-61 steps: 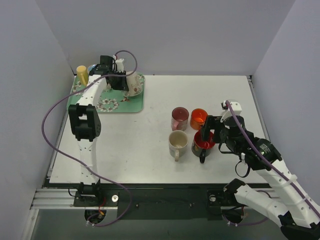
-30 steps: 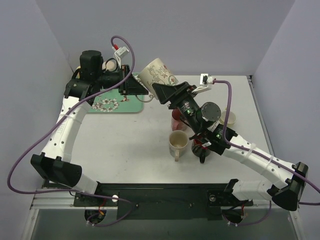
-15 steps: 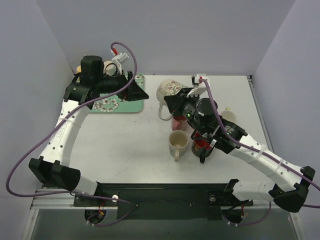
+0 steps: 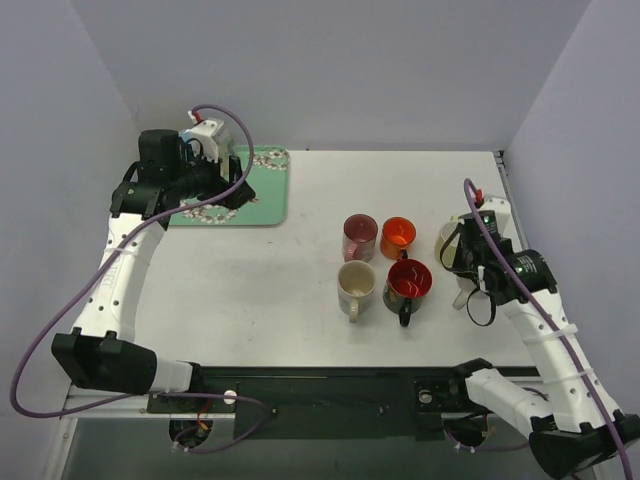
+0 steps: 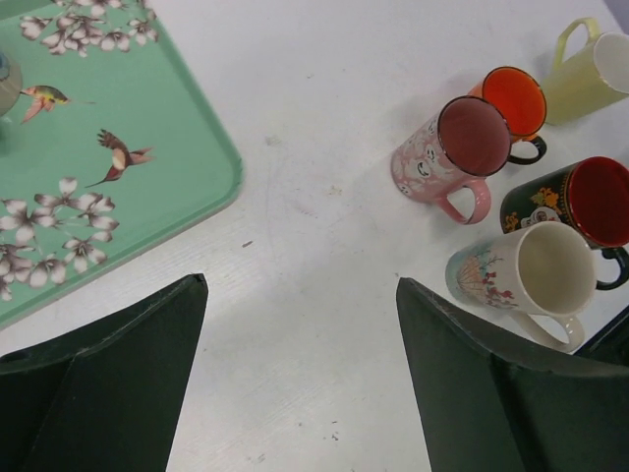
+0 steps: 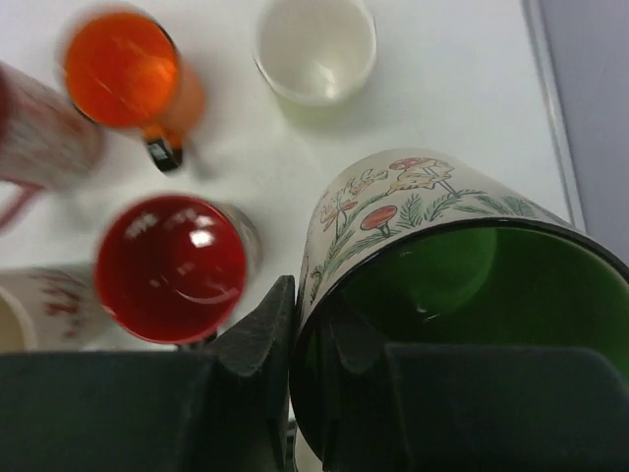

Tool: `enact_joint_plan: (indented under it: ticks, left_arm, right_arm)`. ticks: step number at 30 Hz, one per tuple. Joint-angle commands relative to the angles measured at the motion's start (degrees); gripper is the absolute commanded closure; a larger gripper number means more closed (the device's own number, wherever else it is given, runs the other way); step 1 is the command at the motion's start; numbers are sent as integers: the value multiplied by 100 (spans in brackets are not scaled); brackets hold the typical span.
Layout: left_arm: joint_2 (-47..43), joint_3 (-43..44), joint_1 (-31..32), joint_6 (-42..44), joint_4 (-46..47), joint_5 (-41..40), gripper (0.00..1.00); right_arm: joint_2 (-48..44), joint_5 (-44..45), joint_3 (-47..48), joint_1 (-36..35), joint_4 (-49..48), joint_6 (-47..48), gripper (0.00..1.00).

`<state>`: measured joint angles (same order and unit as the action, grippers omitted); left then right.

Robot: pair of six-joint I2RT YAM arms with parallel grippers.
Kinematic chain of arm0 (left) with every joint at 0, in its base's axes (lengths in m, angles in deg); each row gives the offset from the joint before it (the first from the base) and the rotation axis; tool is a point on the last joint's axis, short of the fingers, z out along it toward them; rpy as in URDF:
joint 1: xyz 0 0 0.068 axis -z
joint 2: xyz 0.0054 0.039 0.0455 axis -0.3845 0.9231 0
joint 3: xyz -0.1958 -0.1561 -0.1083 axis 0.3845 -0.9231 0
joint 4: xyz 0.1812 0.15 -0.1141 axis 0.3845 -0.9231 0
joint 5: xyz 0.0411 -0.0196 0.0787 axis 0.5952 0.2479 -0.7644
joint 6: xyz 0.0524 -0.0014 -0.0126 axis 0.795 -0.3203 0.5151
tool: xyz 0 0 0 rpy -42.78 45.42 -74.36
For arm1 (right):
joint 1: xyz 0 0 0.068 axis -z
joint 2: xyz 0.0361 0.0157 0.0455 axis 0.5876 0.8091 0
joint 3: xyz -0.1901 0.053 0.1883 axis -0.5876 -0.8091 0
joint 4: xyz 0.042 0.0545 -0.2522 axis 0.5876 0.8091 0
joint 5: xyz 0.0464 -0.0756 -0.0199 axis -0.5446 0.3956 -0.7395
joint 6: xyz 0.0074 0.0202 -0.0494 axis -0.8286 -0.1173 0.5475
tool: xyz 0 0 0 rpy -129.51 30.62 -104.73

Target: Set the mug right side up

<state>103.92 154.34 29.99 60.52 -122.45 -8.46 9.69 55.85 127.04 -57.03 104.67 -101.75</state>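
- Pinching the mug [image 6: 432, 246] by its wall, the right gripper [image 6: 300, 364] is clamped on it: one finger outside, one inside the green interior, so the mouth is kept facing up at the wrist cam.
- Red-lined mug [image 6: 169, 267] is seen just beside the outer finger; orange mug [image 6: 120, 67] & cream mug [image 6: 314, 44] are seen past the fingertips.
- Its base is clear of the table [image 6: 442, 88].
- Judged: mug looks righted; set-down + release are left.
- Left gripper [image 5: 300, 334] is held w/ jaws wide apart, only bare table between; tray [image 5: 147, 197] lies outside one finger. It is parked clear of the right arm's work, prob.
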Motion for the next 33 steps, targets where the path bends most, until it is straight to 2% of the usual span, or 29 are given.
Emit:
enact_joint_plan:
  ticks: [1, 5, 9, 18, 23, 27, 28, 30, 33]
  left_arm:
    - [-376, -210, -52, 456, 420, -329, 11]
    - [-403, -316, -52, 535, 447, -346, 10]
    - [-403, -404, -52, 596, 473, -390, 7]
    - [-140, -527, -157, 807, 675, -706, 7]
    - [334, -773, -333, 1070, 1009, -1206, 6]
    - [949, -624, -483, 1369, 1220, -1628, 6]
    - [1142, -572, -491, 1431, 1351, -1769, 6]
    - [1511, -457, -492, 1545, 1649, -2103, 6]
    - [2092, 103, -492, 1555, 1853, -2393, 9]
  right_arm:
    - [-228, -682, -1023, 538, -119, -116, 100]
    - [-10, -1804, -1753, 1416, -743, -89, 100]
    - [429, -2465, -2159, 1804, -1271, -28, 100]
    - [1308, -2379, -2133, 2060, -1413, 209, 100]
    - [1581, -2054, -2177, 2086, -1360, 306, 100]
    - [1678, -2054, -2186, 2086, -1369, 368, 100]
    - [1687, -2054, -2186, 2086, -1369, 376, 99]
    - [1644, -2054, -2168, 2086, -1351, 394, 84]
    - [1494, -1843, -2063, 2086, -1272, 368, 72]
